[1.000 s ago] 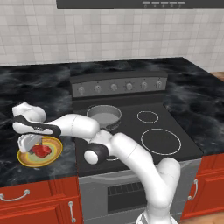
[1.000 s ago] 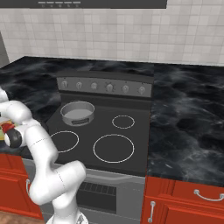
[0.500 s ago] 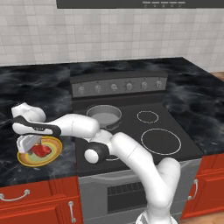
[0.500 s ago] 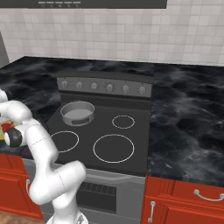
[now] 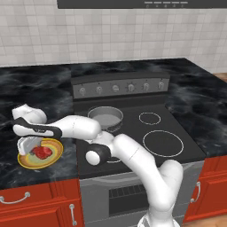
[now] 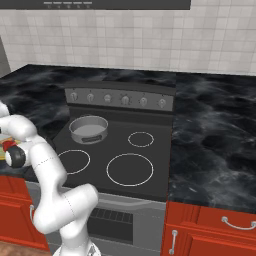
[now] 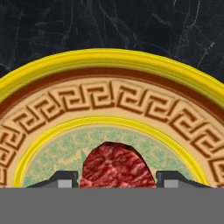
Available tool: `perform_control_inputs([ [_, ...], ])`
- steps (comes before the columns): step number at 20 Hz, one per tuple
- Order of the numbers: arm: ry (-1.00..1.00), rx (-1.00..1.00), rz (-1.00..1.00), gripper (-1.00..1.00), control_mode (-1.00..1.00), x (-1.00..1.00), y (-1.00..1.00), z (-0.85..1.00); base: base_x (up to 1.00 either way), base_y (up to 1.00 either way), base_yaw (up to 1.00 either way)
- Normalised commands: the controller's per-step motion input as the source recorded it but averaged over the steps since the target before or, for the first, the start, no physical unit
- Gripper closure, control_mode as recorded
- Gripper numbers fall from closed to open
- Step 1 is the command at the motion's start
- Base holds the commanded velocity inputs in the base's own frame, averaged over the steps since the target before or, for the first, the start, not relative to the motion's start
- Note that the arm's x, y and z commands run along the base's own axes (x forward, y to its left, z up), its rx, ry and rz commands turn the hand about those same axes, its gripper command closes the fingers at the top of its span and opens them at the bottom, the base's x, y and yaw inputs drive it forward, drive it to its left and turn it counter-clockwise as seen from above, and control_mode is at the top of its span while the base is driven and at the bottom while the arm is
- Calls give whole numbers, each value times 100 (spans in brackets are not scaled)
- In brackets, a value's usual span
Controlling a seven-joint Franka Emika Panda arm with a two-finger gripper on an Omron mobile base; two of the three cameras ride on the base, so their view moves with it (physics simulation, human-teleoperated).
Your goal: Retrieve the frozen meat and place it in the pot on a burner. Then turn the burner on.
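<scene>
The frozen meat (image 5: 42, 152) (image 7: 117, 168), a bright-red lumpy chunk, lies in the middle of a yellow-rimmed patterned plate (image 5: 59, 147) (image 7: 109, 59) on the counter left of the stove. My gripper (image 5: 34, 147) (image 7: 117, 183) is down over the plate, and its two dark fingertips (image 7: 65, 179) press against either side of the meat. The grey pot (image 5: 105, 117) (image 6: 88, 129) stands on the rear left burner of the black cooktop, which it covers. It has nothing in it.
A row of knobs (image 5: 115, 88) (image 6: 107, 98) runs along the stove's back panel. White-ringed zones (image 5: 162, 142) (image 6: 130, 169) mark the cooktop's right and front. Black marble counter (image 6: 210, 130) lies on both sides, with red cabinets below.
The hand has sunk a little onto the plate. Its fingers have drawn in from wide open until they meet the meat's sides.
</scene>
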Motion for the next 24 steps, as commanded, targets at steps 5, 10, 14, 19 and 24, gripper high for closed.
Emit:
perform_control_inputs([
  [5,0,0,0,100,-100,-6,0,-9,0,0,0],
  [10,0,0,0,100,-100,-4,0,0,0,0,0],
  [14,7,0,0,100,-100,0,-1,38,0,0,0],
  [19,8,0,0,100,-100,0,-18,53,0,0,0],
  [24,1,-6,-5,100,-100,0,-46,29,0,0,0],
])
